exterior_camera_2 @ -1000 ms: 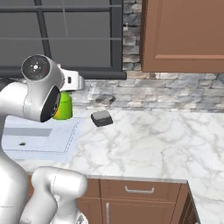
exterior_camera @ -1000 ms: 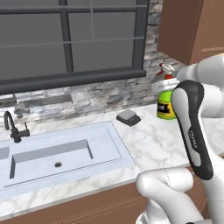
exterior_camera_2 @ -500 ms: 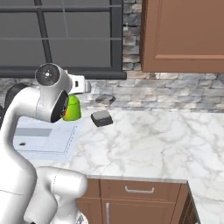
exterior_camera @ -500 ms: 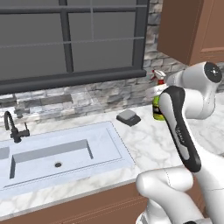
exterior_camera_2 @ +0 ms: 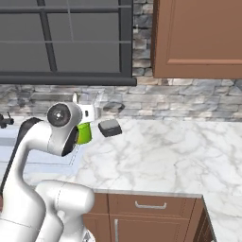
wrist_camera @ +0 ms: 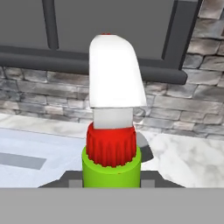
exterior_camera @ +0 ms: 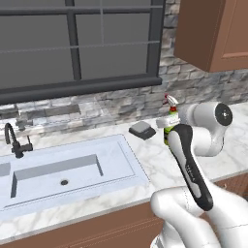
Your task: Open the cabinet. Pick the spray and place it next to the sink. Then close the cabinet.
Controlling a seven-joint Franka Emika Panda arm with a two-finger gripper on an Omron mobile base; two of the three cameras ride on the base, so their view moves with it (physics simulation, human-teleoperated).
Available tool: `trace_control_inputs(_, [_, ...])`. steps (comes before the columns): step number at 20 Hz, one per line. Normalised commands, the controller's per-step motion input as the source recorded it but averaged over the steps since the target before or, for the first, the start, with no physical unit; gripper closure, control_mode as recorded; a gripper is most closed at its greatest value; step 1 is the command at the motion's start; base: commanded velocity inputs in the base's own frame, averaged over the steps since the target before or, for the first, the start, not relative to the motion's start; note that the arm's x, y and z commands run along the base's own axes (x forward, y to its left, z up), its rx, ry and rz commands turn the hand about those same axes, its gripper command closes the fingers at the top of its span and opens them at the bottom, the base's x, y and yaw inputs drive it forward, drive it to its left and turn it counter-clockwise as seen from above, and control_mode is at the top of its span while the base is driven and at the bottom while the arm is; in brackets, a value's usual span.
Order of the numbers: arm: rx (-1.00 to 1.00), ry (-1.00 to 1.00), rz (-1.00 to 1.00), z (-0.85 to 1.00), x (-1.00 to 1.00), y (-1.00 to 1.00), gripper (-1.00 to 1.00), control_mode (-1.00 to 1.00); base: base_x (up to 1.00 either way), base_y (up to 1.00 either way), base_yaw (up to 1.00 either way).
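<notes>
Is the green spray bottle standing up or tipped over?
Upright: the spray has its white nozzle above the green body in the hand view.

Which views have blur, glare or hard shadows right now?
Left base view: sharp, flat even light, soft shade inside the sink. Right base view: same, no glare on the counter. Hand view: the spray looms close with soft edges, faint shadow behind it.

Bare marble counter lies between sink and dark sponge.
</notes>
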Motion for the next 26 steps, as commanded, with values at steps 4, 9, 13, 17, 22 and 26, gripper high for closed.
trace_control_inputs(4, [0.0, -0.02, 0.05, -0.12, 0.43, 0.0, 1.0, -1.0, 0.0, 0.0, 0.0])
trace_control_inputs(9, [0.0, 0.07, 0.14, 0.0, 0.6, -0.03, 1.0, -1.0, 0.0, 0.0, 0.0])
trace_control_inputs(13, [0.0, 0.21, 0.24, 0.0, 0.37, 0.0, 1.0, -1.0, 0.0, 0.0, 0.0])
trace_control_inputs(17, [0.0, 0.25, 0.28, 0.0, 0.06, 0.0, 1.0, -1.0, 0.0, 0.0, 0.0])
trace_control_inputs(22, [0.0, 0.06, 0.25, -0.32, 0.07, 0.0, 1.0, -1.0, 0.0, 0.0, 0.0])
trace_control_inputs(26, [0.0, 0.0, 0.2, -0.48, 0.02, 0.0, 1.0, -1.0, 0.0, 0.0, 0.0])
